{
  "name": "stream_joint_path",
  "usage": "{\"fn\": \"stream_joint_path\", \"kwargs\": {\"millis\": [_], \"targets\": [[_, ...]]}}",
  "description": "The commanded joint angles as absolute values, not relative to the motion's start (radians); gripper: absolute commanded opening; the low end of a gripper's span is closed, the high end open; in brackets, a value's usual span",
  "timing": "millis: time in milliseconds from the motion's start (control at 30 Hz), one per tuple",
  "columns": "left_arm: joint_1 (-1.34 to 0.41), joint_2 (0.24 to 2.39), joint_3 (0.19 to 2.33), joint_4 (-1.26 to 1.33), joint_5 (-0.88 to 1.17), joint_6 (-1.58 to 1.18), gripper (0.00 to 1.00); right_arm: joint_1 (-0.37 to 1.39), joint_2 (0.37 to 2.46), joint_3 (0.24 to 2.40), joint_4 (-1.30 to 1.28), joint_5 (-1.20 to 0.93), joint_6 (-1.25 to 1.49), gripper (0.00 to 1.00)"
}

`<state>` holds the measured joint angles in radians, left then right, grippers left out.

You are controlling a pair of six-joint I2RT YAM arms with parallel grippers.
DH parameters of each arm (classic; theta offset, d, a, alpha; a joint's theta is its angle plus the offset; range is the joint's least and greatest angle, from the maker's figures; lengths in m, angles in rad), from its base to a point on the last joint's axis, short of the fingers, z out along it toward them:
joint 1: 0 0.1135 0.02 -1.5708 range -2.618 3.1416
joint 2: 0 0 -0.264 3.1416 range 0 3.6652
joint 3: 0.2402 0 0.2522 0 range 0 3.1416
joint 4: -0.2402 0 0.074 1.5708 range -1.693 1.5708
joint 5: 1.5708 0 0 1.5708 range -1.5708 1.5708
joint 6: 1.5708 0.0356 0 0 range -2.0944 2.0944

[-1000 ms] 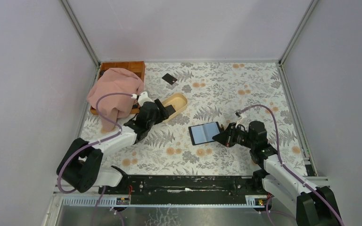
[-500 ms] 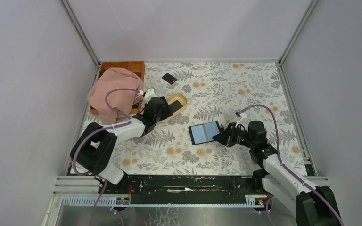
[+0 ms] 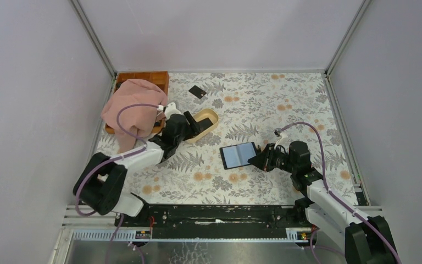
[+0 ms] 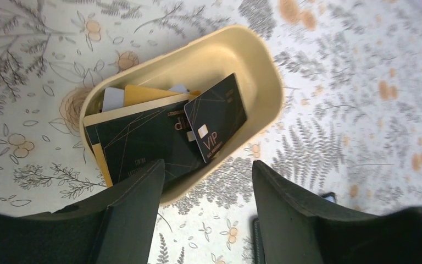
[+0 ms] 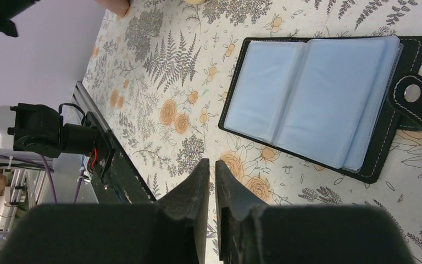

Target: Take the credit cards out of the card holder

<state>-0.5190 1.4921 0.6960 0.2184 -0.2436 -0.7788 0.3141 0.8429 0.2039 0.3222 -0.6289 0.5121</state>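
The card holder [image 3: 238, 155] lies open on the floral table, its blue-grey sleeves [image 5: 318, 104] facing up and its strap with a light stud [image 5: 412, 93] at one side. My right gripper [image 5: 212, 162] hovers just off its right edge [image 3: 259, 159], jaws closed to a thin slit with nothing between them. Black credit cards lie in the beige dish [image 4: 264, 71]: one marked VIP [image 4: 217, 115], one larger [image 4: 137, 146], over gold and white cards. My left gripper [image 4: 209, 165] stands open and empty at the dish's near rim [image 3: 193, 125]. Another black card [image 3: 198, 92] lies alone at the back.
A pink cloth [image 3: 134, 104] drapes over a wooden tray [image 3: 156, 77] in the back left corner, right beside the left arm. Grey walls enclose the table on three sides. A black rail [image 3: 220, 212] runs along the near edge.
My left arm has shifted its elbow, and its gripper has drawn back a little from over the dish. The right arm and the card holder have stayed put.
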Motion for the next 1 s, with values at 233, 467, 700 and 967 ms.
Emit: {"fn": "stream_joint_path", "kwargs": {"millis": [233, 467, 700, 967], "targets": [[-0.509, 1.122, 0.573, 0.288, -0.159, -0.709, 0.75, 0.317, 0.837, 0.229, 0.338, -0.615, 0.488, 0.22], [-0.513, 0.904, 0.404, 0.284, -0.065, -0.724, 1.00, 0.318, 0.749, 0.234, 0.249, -0.479, 0.472, 0.80], [-0.512, 0.598, 0.329, -0.001, -0.122, -0.692, 1.00, 0.316, 0.668, 0.235, 0.162, -0.311, 0.457, 1.00], [-0.514, 0.351, 0.239, -0.150, -0.117, -0.699, 1.00, 0.317, 0.653, 0.245, 0.113, -0.298, 0.448, 0.39]]}}
